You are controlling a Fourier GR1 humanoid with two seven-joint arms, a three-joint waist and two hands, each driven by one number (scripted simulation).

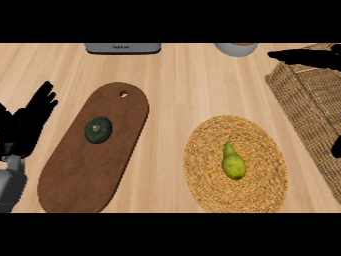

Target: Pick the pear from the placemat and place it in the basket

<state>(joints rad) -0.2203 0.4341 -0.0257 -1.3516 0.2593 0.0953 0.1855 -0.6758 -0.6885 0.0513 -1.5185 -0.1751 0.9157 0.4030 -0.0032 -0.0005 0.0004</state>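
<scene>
1. We see the pear [233,161] lying on the round woven placemat [202,170], stem end pointing away from us, untouched.
2. The basket [306,100] sits just right of the placemat, at the view's right edge.
3. Our right hand [328,56] hangs over the basket, fingers spread straight and thumb apart, holding nothing.
4. Our left hand [18,125] rests at the left edge, fingers up and relaxed.
5. A dark green squash [98,130] lies on the brown board [92,170] left of the placemat.
</scene>
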